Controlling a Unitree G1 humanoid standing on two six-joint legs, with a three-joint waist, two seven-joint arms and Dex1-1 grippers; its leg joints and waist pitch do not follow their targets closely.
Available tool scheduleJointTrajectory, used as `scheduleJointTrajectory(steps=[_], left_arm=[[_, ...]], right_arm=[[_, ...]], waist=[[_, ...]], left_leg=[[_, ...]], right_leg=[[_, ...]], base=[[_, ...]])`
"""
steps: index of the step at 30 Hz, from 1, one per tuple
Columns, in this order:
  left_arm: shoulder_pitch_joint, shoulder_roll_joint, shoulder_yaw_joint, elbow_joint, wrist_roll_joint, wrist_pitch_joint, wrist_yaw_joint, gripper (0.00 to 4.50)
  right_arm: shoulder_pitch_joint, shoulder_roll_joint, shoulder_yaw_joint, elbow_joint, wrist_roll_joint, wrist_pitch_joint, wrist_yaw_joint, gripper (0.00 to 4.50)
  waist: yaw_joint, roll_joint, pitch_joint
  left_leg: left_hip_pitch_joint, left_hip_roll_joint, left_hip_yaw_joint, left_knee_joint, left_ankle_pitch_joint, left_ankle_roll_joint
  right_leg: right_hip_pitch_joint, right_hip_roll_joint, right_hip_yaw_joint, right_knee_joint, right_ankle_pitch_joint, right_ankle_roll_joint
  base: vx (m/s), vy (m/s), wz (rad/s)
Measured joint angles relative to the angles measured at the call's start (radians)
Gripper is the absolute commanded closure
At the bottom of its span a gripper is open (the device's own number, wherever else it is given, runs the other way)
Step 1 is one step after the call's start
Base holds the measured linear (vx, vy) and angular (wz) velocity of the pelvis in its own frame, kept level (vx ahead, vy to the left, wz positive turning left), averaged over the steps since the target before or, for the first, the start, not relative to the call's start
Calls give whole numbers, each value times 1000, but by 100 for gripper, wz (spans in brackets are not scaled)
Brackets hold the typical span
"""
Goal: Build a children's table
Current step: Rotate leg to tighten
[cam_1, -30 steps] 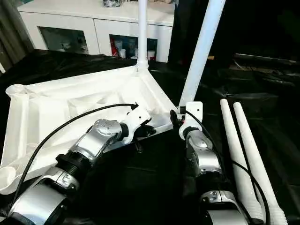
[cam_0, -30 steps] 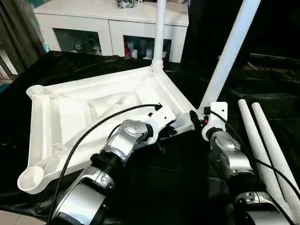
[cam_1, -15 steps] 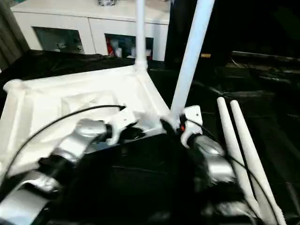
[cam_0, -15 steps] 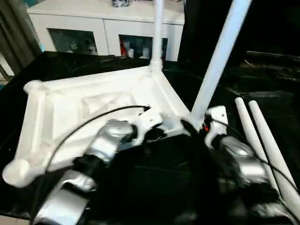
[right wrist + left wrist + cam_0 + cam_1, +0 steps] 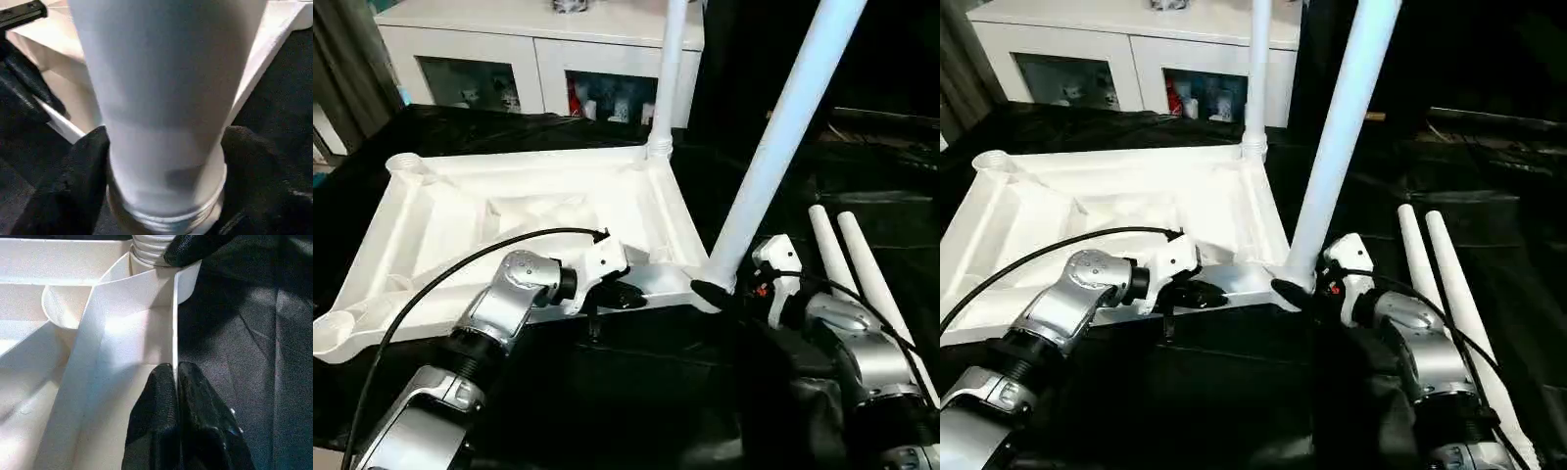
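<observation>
Two legs (image 5: pixel 781 137) upright | white table (image 5: pixel 519 211) upside-down, ribbed

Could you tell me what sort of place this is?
Probably a room set up as a robot workspace: a black-draped table as the bench, a white cabinet with glass doors behind it, and a curtain at the left.

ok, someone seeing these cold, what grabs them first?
The white leg slanting up from the upturned tabletop's near-right corner, the right gripper clamped round its base. Then the left gripper pinching the tabletop's near rim, and two spare legs lying on the black cloth at right.
</observation>
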Motion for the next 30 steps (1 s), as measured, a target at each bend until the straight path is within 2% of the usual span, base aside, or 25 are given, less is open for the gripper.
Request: scheduleJointTrajectory(steps=[6, 14, 17, 21, 24, 29, 30], left_arm=[[10, 12, 0, -18, 0, 4, 0, 450], [12, 4, 3, -24, -1, 19, 17, 450], [-18, -40, 8, 22, 19, 38, 104, 450], [-82, -139, 9, 118, 60, 65, 261, 450], [-129, -208, 11, 188, 71, 86, 356, 450], [-149, -262, 11, 218, 77, 113, 427, 450], [-151, -266, 12, 221, 78, 115, 432, 450]], right_arm=[[1, 1, 1, -2, 4, 7, 21, 164], [3, 24, -2, -3, -1, 7, -27, 177], [-28, 72, -15, 42, -30, 5, -171, 178], [-101, 151, -69, 130, -55, 26, -424, 178], [-153, 227, -132, 190, -50, 28, -597, 178], [-194, 274, -153, 245, -54, 13, -714, 178], [-197, 281, -156, 252, -59, 3, -725, 143]], waist=[[-1, 0, 0], [-3, -1, 1], [-5, -2, 0], [-2, -2, 0], [2, -3, 0], [2, -5, -3], [2, -5, -3]], left_leg=[[0, 0, 0, 0, 1, 1], [0, 0, 0, 1, 1, 2], [2, 0, 0, 4, 0, -1], [2, -1, 1, 6, 0, 0], [1, -1, 1, 6, 0, 0], [1, -1, 1, 7, 0, 0], [1, -1, 1, 6, 0, 0]], right_leg=[[0, 0, 0, 0, 0, 0], [0, 0, 0, 1, 0, 0], [1, 0, 1, 2, 0, 0], [3, -2, 1, 2, 1, -1], [3, -2, 1, 2, 2, 0], [5, -2, 1, 1, 2, -1], [5, -2, 1, 1, 2, -1]], base=[[0, 0, 0], [0, 0, 0], [0, 0, 0], [0, 0, 0], [0, 0, 0], [0, 0, 0], [0, 0, 0]])
